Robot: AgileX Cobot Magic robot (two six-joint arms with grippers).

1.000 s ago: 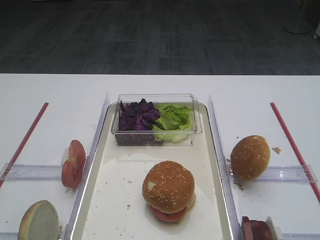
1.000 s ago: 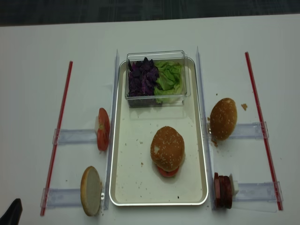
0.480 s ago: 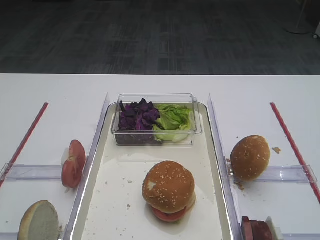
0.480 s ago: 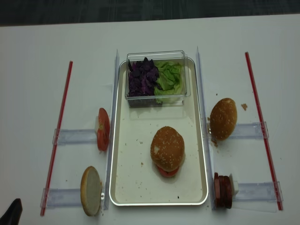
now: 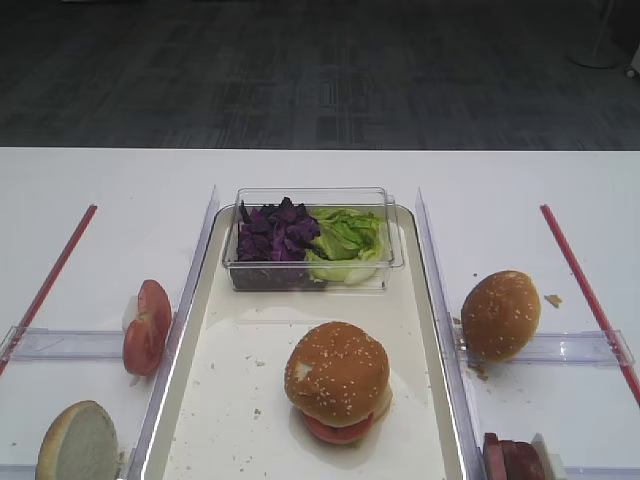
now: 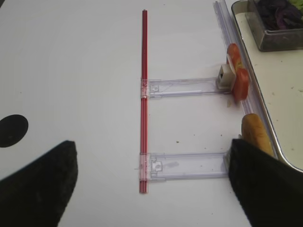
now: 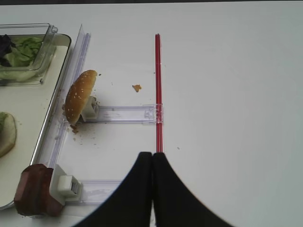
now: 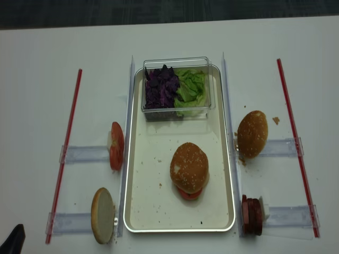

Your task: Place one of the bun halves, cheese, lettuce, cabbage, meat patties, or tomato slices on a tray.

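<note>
Centrally on the white worktop lies the tray, cream inside with a shiny rim and scattered crumbs. At its twelve o'clock end sits a clear plastic box; inside it the cabbage fills the nine o'clock half and the lettuce the three o'clock half, the two touching at the middle. Toward the tray's six o'clock end rests the bun top with the pale patch at its rim, seated on a stack from which a red slice peeks out below.

Outside the tray at nine o'clock, the tomato slices stand on edge in a clear holder; at seven o'clock a bun half shows its pale cut face. At three o'clock a second sesame bun stands on edge against another clear rail, and at five o'clock the meat patties stand upright together.

Right pincer hovers over bare worktop beside a red strip, its fingers pressed together with nothing between them. Left pincer has dark fingers spread wide apart, holding nothing, above the worktop at nine o'clock of the tray.
</note>
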